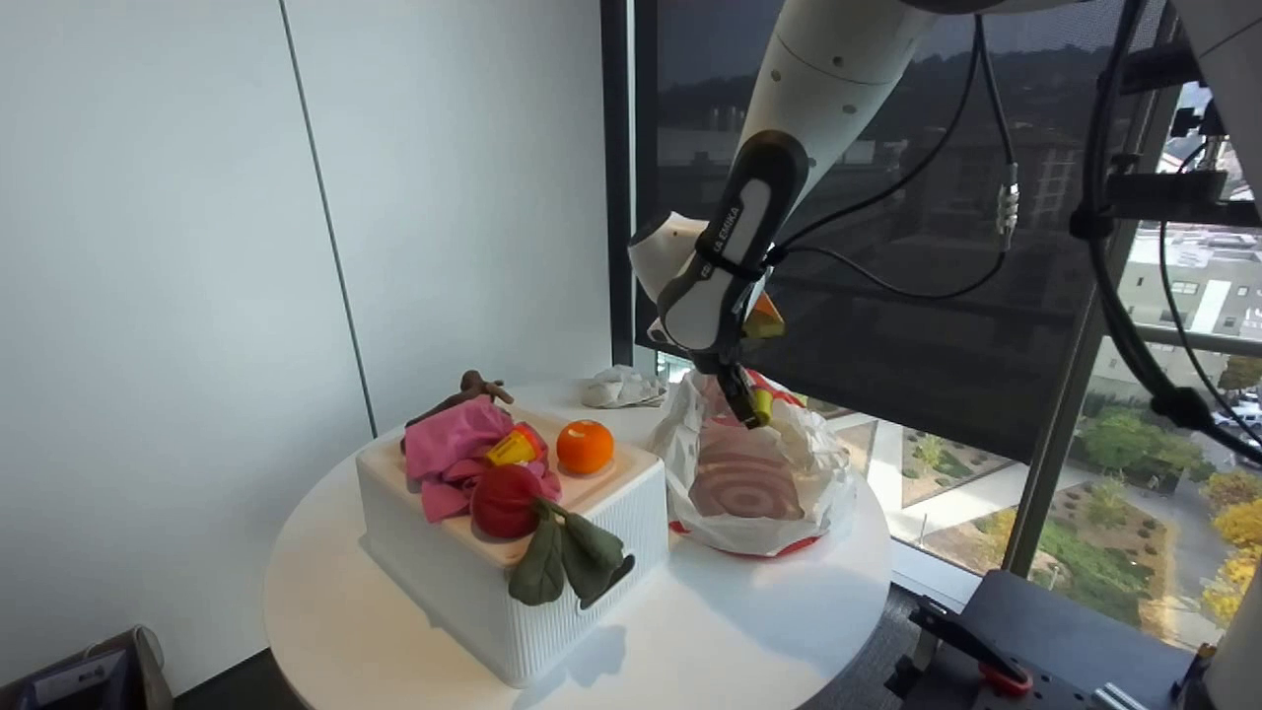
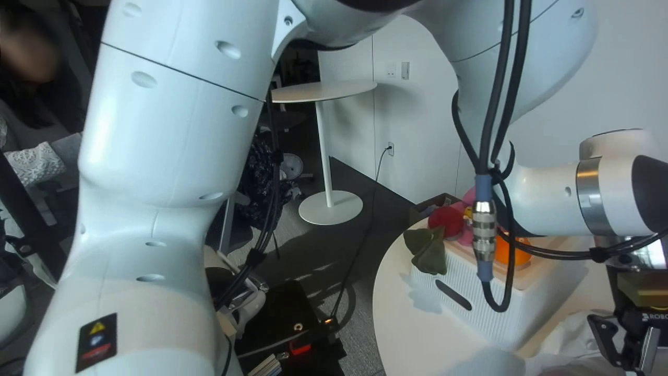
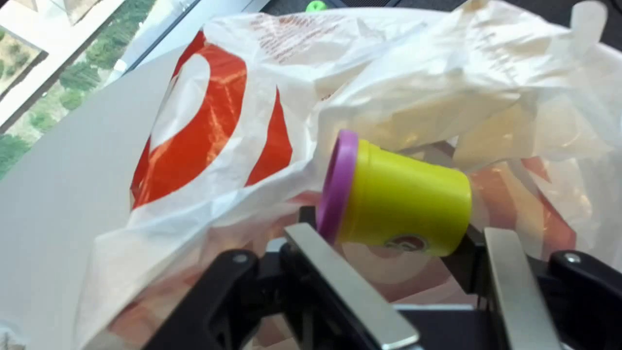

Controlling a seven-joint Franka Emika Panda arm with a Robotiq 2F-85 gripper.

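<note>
1. We see the gripper (image 3: 396, 228) pinching a yellow modelling-dough tub (image 3: 408, 199) lengthwise, one finger at the purple lid (image 3: 337, 187), the other at the base; the tub lies tipped on its side.
2. A small round emblem (image 3: 407, 242) marks the tub's wall, too unclear for us to read.
3. The tub is at the mouth of a white plastic bag (image 3: 272, 63); we cannot tell whether the two touch.
4. The bag carries bold red rings, and we find lines of small red print (image 3: 301, 34) on it, too blurred to make out.
5. On the arm (image 1: 818, 79) we read "FRANKA EMIKA", its first word partly under a black strap (image 1: 728, 261).
6. In an exterior view we catch "ROBO" on the gripper's body, cut off by the picture's edge, and a warning sticker (image 2: 96, 342) with a yellow triangle on the arm.
7. Left of the bag, on a round white table (image 1: 769, 631), we see a ribbed white box (image 1: 636, 518) bearing an orange (image 1: 585, 447), pink cloth (image 1: 458, 439), another yellow tub (image 1: 513, 449) and, at the near edge, a red stuffed fruit (image 1: 506, 501) with green leaves.
</note>
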